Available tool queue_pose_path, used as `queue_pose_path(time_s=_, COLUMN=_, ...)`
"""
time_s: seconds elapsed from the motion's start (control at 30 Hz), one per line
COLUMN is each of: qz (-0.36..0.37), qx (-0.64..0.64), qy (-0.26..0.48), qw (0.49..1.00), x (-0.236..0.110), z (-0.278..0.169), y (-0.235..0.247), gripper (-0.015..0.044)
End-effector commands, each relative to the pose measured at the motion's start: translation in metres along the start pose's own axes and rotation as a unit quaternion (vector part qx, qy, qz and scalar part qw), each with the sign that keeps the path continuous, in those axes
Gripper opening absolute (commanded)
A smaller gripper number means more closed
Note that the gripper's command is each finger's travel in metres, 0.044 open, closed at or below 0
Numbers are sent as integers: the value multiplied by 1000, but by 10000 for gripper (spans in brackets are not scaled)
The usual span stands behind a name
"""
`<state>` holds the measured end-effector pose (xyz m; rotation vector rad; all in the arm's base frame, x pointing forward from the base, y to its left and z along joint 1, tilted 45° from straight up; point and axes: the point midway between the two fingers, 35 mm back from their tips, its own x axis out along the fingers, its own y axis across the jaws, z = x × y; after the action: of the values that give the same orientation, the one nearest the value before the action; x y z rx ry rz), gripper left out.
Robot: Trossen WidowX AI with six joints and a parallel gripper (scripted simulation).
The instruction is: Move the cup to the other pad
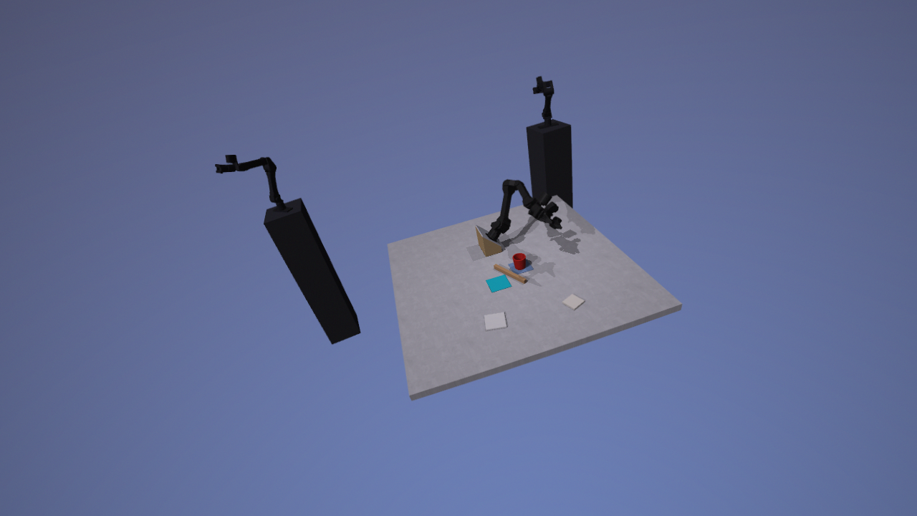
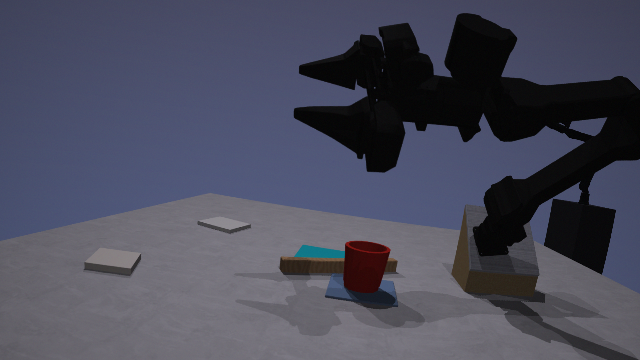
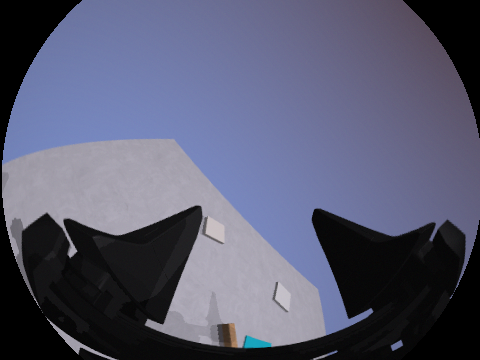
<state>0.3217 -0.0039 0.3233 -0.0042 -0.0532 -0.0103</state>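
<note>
The red cup (image 1: 519, 261) (image 2: 364, 268) stands upright on the blue pad (image 1: 528, 269) (image 2: 333, 288). No marbles show in any view; the inside of the cup is too small or hidden to tell. The teal pad (image 1: 498, 283) (image 2: 313, 252) (image 3: 257, 342) lies bare on the other side of a wooden bar. My gripper (image 2: 297, 90) (image 3: 259, 214) is open, with nothing between its fingers. It is high above the table, well above the cup and away from it, pointing roughly level. The wrist view does not show the cup.
The wooden bar (image 1: 510, 273) (image 2: 313, 265) (image 3: 228, 335) lies between the two pads. A beige tile (image 1: 573, 301) (image 2: 112, 261) (image 3: 215, 230) and a white tile (image 1: 495, 321) (image 2: 223, 224) (image 3: 282, 296) lie farther out. The arm stands on a slanted block (image 2: 501, 282). Two other arms stand on black pillars off the table.
</note>
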Motion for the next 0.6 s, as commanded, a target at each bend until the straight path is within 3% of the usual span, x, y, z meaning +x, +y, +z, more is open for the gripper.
queue_pose_path(time_s=0.0, qz=1, qx=3, qy=10, qw=1000, x=1, z=-4, y=-1, gripper=374)
queue_pose_path(time_s=0.13, qz=5, qx=79, qy=204, qw=976, x=13, z=-92, y=-17, gripper=269)
queue_pose_path(time_s=0.3, qz=-11, qx=189, qy=374, qw=908, x=-5, z=-164, y=-29, gripper=148)
queue_pose_path(time_s=0.47, qz=-48, qx=339, qy=527, qw=778, x=-46, z=-220, y=-33, gripper=148)
queue_pose_path(time_s=0.57, qz=-80, qx=442, qy=598, qw=664, x=-75, z=-239, y=-29, gripper=148)
